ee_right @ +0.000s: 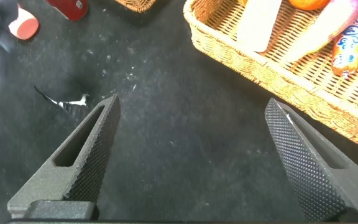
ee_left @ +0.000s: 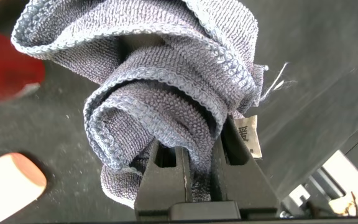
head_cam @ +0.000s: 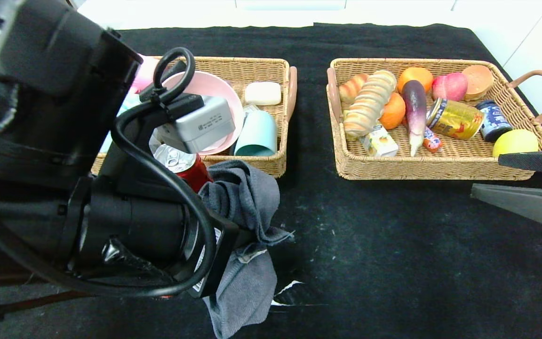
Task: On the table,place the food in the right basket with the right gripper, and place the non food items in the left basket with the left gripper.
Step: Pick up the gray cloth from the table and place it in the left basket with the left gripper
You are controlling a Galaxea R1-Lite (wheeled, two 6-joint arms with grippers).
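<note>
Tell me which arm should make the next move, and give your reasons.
Left. The left gripper is shut on the grey cloth, a non-food item, with the left basket just beyond it. The right gripper hangs open and empty over the table near the right basket.

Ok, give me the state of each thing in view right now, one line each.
left gripper: shut on the grey cloth.
grey cloth: bunched, pinched between the fingers, hanging in front of the left basket.
right gripper: open, empty, over bare table near the right basket.
red can: upright on the table, outside both baskets.
left basket: partly filled.
right basket: holding food, yellow can on its side.
</note>
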